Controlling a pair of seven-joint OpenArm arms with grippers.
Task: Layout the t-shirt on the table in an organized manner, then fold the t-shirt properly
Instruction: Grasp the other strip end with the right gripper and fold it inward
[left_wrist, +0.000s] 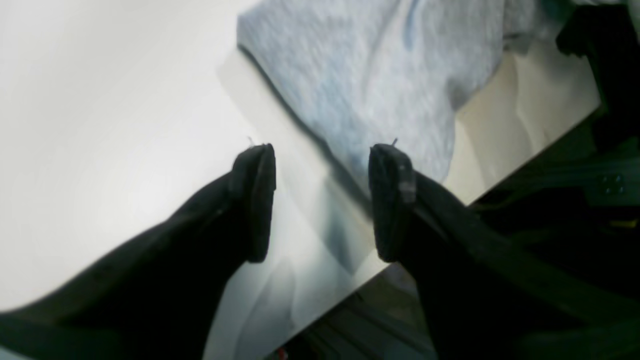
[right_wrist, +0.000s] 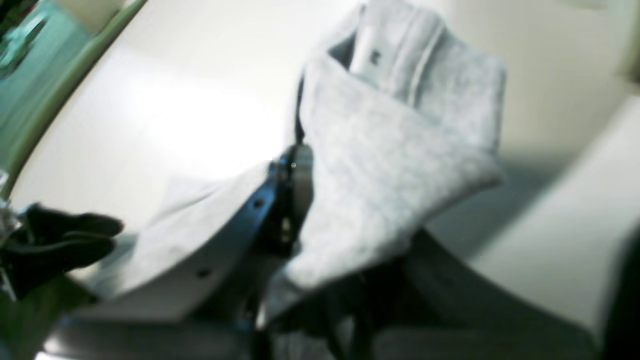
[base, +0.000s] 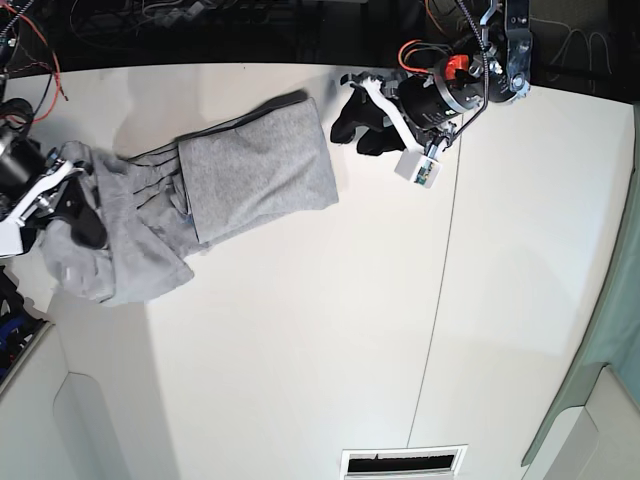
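The t-shirt (base: 225, 195) lay on the table (base: 330, 330) toward its far left corner as seen from the base view, partly folded: a smoother rectangular panel rested nearer the table's middle, while the rest was bunched in creases running to the left edge. No lettering was visible on the exposed cloth.

The right gripper (base: 82, 218) was at the left edge of that view, buried in the crumpled end of the shirt. In the right wrist view, grey cloth (right_wrist: 380, 165) was draped over and between its fingers (right_wrist: 292, 200), the jaws drawn nearly together and clamped on the fabric. That view was blurred.

The left gripper (base: 360, 122) stood at the far edge of the table, just beside the folded panel's corner but apart from it. In the left wrist view its fingertips (left_wrist: 257, 200) were partly open with nothing between them, the shirt's edge (left_wrist: 370, 90) lying just ahead
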